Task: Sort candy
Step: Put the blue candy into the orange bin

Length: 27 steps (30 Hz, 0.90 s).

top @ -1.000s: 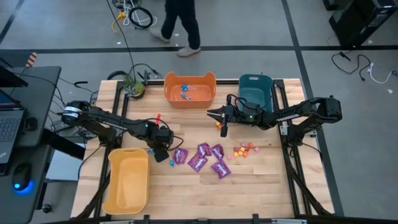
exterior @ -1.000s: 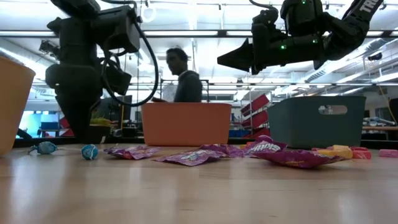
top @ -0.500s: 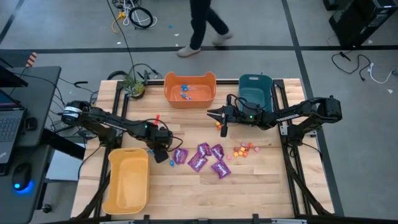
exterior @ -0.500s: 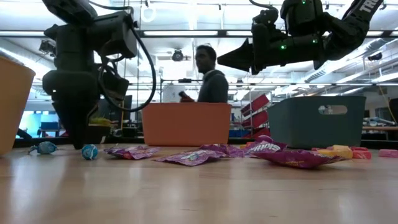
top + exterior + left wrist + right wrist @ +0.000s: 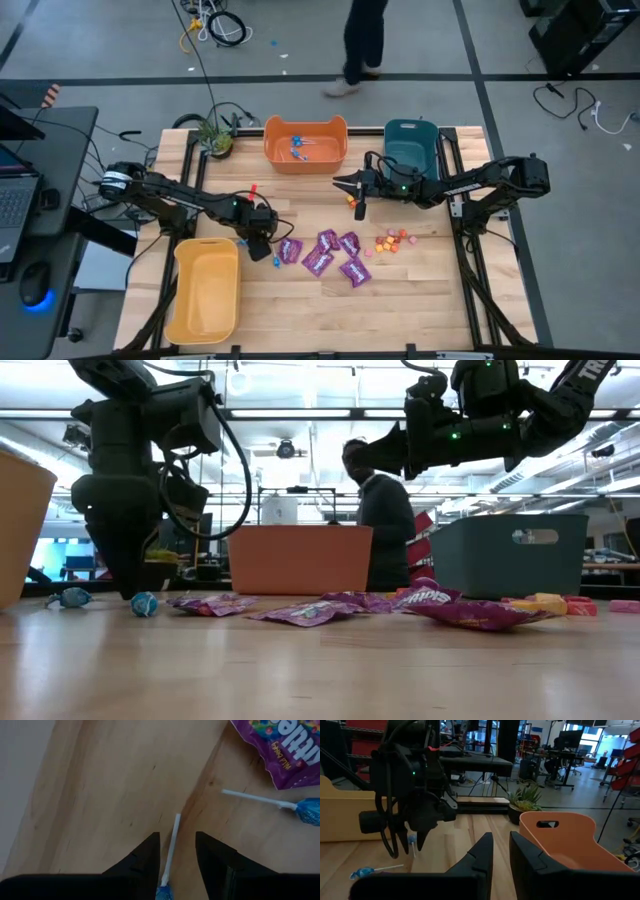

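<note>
Purple packets (image 5: pixel 322 254) lie flat mid-table, with small orange, red and pink pieces (image 5: pixel 392 240) to their right. My left gripper (image 5: pixel 258 246) stands low over the table beside the yellow bin and is open. Its fingers are on either side of the stick of a blue lollipop (image 5: pixel 170 847) lying on the wood, and touch nothing. A second lollipop (image 5: pixel 274 802) lies next to a purple packet (image 5: pixel 287 747). Both lollipops (image 5: pixel 144 604) also show in the low view. My right gripper (image 5: pixel 343 184) hovers high between the orange and teal bins, narrowly open and empty (image 5: pixel 501 845).
The orange bin (image 5: pixel 272 150) at the far edge holds a few blue lollipops. The teal bin (image 5: pixel 408 135) is at far right and the yellow bin (image 5: pixel 182 300) at near left. A potted plant (image 5: pixel 214 138) stands at the far left corner. A person walks beyond the table.
My left gripper has come down a little, staying low over the lollipop. The right arm has kept still. The person behind the table has walked toward the right.
</note>
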### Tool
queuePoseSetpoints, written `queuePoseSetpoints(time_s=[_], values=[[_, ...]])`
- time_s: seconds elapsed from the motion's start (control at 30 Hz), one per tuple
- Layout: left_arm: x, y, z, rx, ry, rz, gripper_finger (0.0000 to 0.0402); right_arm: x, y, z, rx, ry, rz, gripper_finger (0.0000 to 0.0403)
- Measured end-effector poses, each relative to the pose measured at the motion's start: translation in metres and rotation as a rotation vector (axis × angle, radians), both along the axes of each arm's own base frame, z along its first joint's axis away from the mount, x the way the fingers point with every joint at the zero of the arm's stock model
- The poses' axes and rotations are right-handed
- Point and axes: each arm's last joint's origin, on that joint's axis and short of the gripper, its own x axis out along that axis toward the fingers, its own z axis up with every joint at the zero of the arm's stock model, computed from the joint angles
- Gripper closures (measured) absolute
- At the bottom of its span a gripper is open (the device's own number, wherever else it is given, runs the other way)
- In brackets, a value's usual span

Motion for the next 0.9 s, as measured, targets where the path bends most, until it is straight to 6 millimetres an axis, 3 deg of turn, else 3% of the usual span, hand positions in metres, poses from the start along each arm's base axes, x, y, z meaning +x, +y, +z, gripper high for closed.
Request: queuePoseSetpoints(time_s=[0.9], values=[[-0.006,-0.005,-0.011,0.048,-0.026,-0.044,0.0273,0.0,0.0,-0.001,-0.001,0.015,0.001,0.0353]])
